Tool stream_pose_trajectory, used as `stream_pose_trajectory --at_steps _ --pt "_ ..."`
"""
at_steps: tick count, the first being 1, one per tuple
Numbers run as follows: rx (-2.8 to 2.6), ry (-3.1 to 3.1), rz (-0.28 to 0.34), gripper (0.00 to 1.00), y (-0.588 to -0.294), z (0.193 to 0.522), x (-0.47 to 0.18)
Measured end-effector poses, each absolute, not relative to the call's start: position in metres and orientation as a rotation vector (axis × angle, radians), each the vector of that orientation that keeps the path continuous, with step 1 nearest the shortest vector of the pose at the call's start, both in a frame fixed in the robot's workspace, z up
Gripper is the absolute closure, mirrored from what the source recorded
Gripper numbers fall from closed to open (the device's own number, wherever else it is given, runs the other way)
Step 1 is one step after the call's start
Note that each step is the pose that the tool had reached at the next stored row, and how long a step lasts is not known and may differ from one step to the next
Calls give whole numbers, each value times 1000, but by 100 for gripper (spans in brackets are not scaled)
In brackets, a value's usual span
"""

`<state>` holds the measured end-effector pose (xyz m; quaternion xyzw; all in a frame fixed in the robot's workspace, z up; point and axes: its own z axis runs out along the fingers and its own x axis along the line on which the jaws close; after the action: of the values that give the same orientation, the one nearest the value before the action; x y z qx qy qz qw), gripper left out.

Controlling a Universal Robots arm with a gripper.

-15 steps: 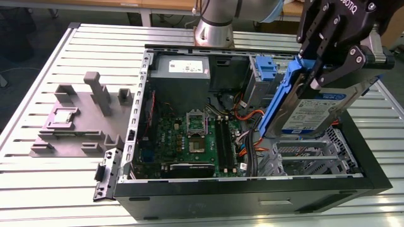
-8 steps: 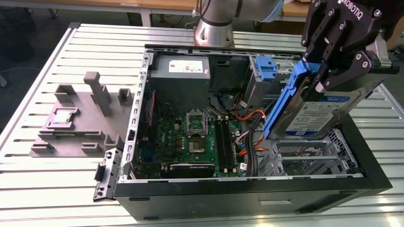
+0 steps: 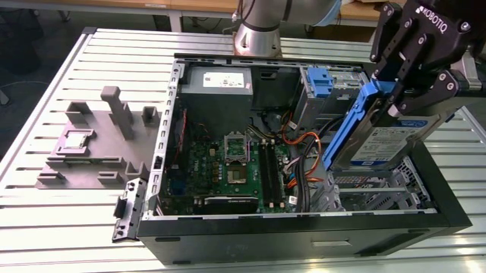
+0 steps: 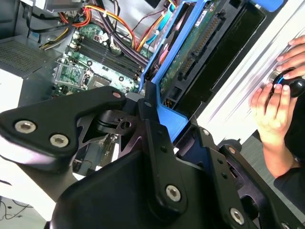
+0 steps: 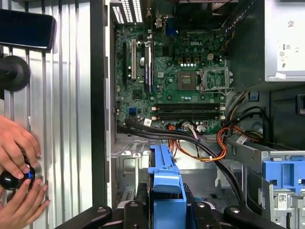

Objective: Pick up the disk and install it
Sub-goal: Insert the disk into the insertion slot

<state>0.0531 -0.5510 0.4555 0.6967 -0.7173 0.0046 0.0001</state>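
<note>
One disk [image 3: 387, 139], silver with a blue-and-white label and blue rails, is hanging tilted at about four o'clock of the open computer case [image 3: 304, 242] in the exterior view. Its lower end is reaching toward the empty metal drive cage [image 3: 372, 190]; whether it is touching the cage I cannot tell, but it is not seated. The gripper [image 3: 414, 94] is pinching the disk by its upper end, fingers pressing on the blue rails. Orange cables [image 3: 304, 145] are looping just beside the disk at its nine o'clock, with the motherboard [image 3: 235, 165] lying farther that way. A small blue latch [image 3: 322, 85] is on the metal drive bay at the disk's ten o'clock. In the first wrist view a person's hands [image 5: 16, 162] are working a black knob [image 5: 12, 179] on the desk [image 3: 61, 227] beside the case. Judging from the tilt, a rail corner could be catching the cage edge and jamming. The nearby cables could be getting trapped under the disk, and a hold on one end only could be letting it pivot or slip.
</note>
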Motion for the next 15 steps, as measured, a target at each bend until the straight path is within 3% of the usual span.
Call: stream_pose_trajectory --at_steps 15 --pt "2190 -2253 14 63 -556 451 71"
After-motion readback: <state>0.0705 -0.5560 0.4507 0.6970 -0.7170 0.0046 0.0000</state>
